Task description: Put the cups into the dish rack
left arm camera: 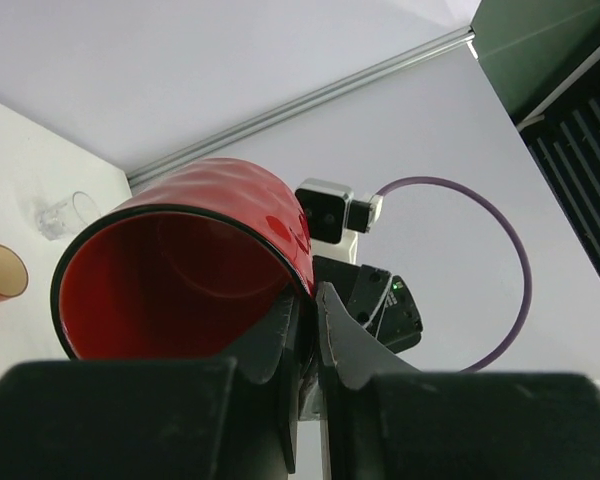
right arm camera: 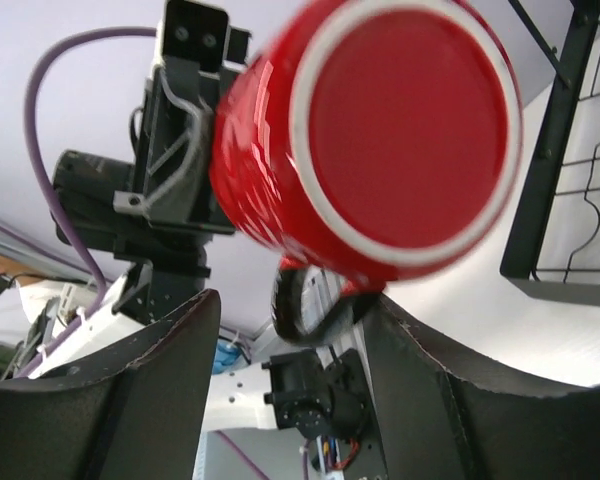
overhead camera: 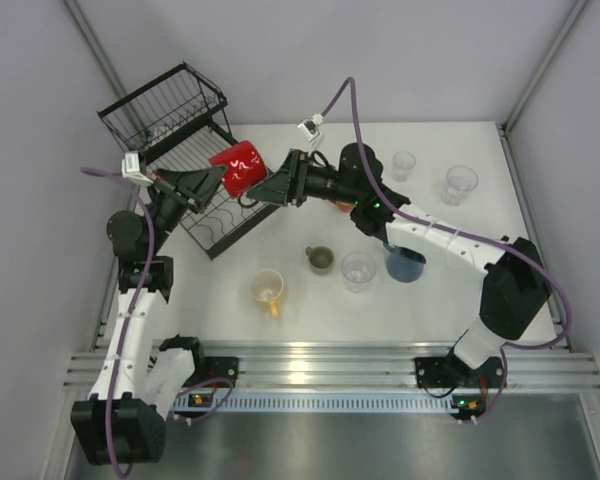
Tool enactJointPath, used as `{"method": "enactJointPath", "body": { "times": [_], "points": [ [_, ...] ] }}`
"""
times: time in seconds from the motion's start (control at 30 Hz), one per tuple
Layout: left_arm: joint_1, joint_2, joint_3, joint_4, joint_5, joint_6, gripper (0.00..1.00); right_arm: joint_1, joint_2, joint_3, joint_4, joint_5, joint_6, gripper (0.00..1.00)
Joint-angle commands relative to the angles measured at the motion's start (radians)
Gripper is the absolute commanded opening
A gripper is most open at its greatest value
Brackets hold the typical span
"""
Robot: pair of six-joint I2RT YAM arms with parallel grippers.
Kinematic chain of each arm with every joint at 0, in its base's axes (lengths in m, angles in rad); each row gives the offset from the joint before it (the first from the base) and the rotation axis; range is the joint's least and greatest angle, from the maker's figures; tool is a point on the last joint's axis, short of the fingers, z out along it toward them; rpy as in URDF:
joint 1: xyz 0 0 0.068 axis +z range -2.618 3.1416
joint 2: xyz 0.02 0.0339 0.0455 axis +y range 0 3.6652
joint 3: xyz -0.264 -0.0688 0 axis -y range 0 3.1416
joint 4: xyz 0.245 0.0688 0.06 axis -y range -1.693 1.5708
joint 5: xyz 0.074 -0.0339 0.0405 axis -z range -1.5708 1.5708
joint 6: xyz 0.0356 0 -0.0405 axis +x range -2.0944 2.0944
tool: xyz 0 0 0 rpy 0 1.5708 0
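Observation:
A red mug [overhead camera: 238, 167] hangs in the air over the black wire dish rack [overhead camera: 170, 110], between my two grippers. My left gripper [overhead camera: 217, 180] is shut on the mug's rim; in the left wrist view its fingers pinch the wall of the mug [left arm camera: 180, 260] at the rim [left arm camera: 308, 300]. My right gripper [overhead camera: 267, 190] is open, just right of the mug. In the right wrist view the mug's base [right arm camera: 380, 130] faces the camera, and its dark handle [right arm camera: 305, 305] hangs between the spread right fingers [right arm camera: 180, 340].
On the table stand a yellow mug [overhead camera: 267, 288], an olive-grey mug [overhead camera: 320, 260], a clear tumbler [overhead camera: 358, 270] and a blue mug [overhead camera: 404, 263]. Two more tumblers [overhead camera: 403, 165] [overhead camera: 460, 183] stand at the back right. An orange-red mug [overhead camera: 340, 206] peeks from under the right arm.

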Motion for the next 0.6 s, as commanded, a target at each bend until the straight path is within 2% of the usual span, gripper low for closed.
{"method": "enactJointPath", "body": {
  "times": [0.0,0.1,0.23,0.4,0.5,0.57],
  "points": [
    [-0.012,-0.015,-0.002,0.194,-0.021,-0.033,0.00,0.023,0.026,0.093,0.075,-0.004,0.006,0.59],
    [-0.015,-0.013,-0.008,0.219,-0.023,-0.033,0.00,0.032,0.046,0.107,0.082,-0.007,0.020,0.55],
    [-0.015,-0.005,-0.030,0.251,-0.021,-0.038,0.00,0.043,0.053,0.104,0.089,0.005,0.028,0.44],
    [-0.015,0.004,-0.050,0.320,-0.018,-0.058,0.00,0.045,0.050,0.093,0.114,0.005,0.040,0.38],
    [-0.015,0.013,-0.042,0.326,-0.004,-0.049,0.00,0.045,0.053,0.095,0.129,-0.005,0.056,0.29],
    [-0.017,0.012,-0.041,0.329,0.002,-0.037,0.00,0.045,0.058,0.087,0.164,-0.021,0.085,0.19]
  ]
}}
